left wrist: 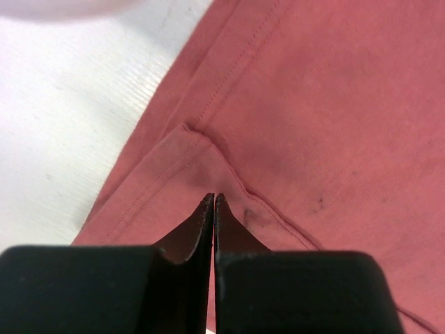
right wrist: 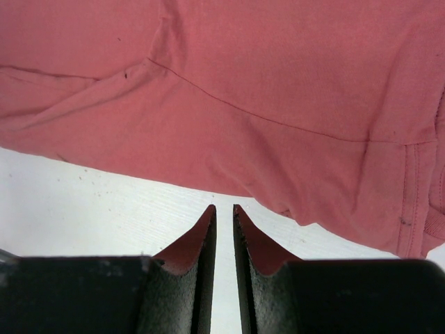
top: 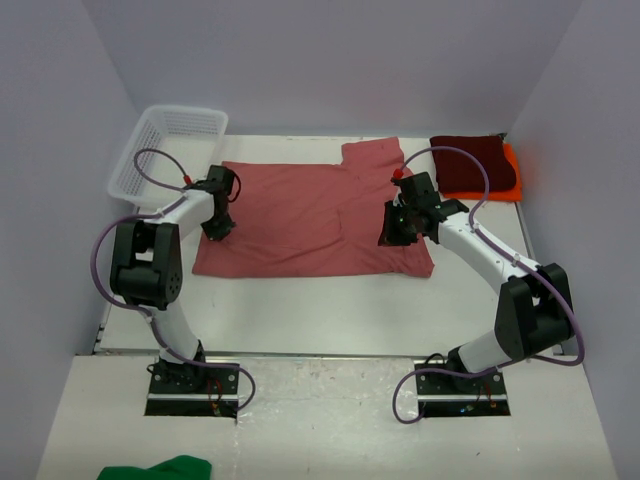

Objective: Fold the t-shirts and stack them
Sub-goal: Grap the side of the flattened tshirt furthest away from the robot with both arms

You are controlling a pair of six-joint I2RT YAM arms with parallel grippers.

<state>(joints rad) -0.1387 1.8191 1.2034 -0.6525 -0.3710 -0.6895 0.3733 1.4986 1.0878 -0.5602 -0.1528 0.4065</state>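
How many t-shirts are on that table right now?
3. A rose-red one lies spread flat in the middle. A folded dark maroon one sits on an orange one at the far right corner. More could be hidden under those two.

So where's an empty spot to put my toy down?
The widest bare patch is the front strip of table between the rose shirt and the arm bases. A thinner strip runs behind the shirt, beside the basket. Back right is crowded by the folded maroon shirt on the orange shirt.
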